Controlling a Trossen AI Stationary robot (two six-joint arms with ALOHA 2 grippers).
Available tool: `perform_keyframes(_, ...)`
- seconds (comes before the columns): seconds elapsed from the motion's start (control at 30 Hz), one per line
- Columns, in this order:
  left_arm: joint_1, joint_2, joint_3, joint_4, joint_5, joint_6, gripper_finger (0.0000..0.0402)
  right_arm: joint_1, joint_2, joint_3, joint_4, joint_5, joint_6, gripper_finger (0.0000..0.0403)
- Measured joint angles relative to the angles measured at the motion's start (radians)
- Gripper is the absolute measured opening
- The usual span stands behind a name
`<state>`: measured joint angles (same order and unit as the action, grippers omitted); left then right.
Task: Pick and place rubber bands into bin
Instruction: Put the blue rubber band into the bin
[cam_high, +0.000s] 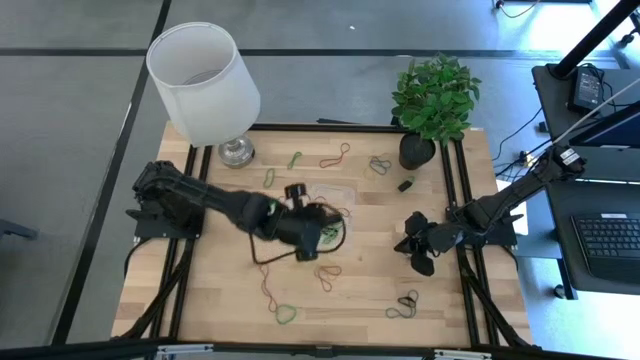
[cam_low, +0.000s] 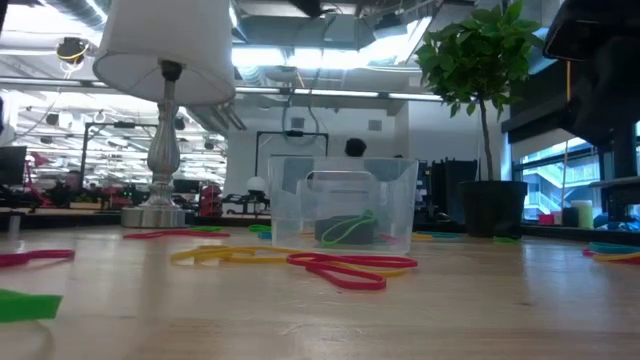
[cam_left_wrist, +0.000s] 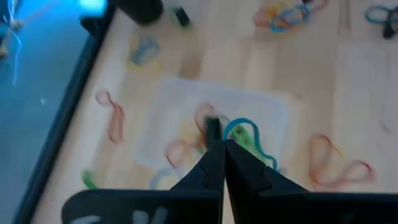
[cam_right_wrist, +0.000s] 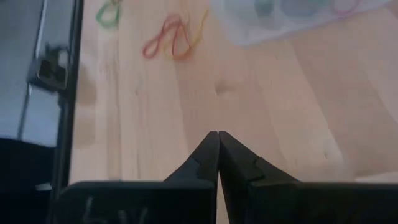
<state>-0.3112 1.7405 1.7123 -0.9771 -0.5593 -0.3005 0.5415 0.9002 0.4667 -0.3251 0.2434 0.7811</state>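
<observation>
High view is showing the left end effector (cam_high: 322, 237) hovering over the bin (cam_high: 333, 197) mid-counter (cam_high: 220, 300), fingers pressed together holding a blue rubber band. Rubber bands (cam_high: 330, 276) are lying scattered around, some inside the bin. Right end effector (cam_high: 417, 246) is waiting closed near the counter's right edge.

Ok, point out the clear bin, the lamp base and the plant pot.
bin (cam_low: 400, 215): low view, its clear front wall.
lamp base (cam_high: 237, 152): high view, its metal foot.
plant pot (cam_high: 416, 150): high view, its dark side.
</observation>
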Motion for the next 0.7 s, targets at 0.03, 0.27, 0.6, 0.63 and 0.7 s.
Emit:
perform_keyframes(0.03,0.021,0.0,0.011,0.005,0.001,0.04,0.0002,0.0,0.001,0.0,0.003,0.008,0.002,0.0012)
perform_keyframes(0.27,0.138,0.007,0.028,0.121,0.12,0.229,0.0002,0.0,0.021,0.0,0.01,0.013,0.058,0.0012)
perform_keyframes(0.6,0.163,0.12,0.028,0.067,0.215,0.28,0.0002,0.0,0.085,0.0,0.023,0.045,0.108,0.0012)
perform_keyframes(0.63,0.162,0.137,0.027,0.056,0.226,0.28,0.0002,0.0,0.091,0.0,0.024,0.045,0.108,0.0012)
perform_keyframes(0.7,0.161,0.171,0.026,0.043,0.247,0.271,0.0002,0.0,0.102,0.0,0.022,0.045,0.108,0.0012)
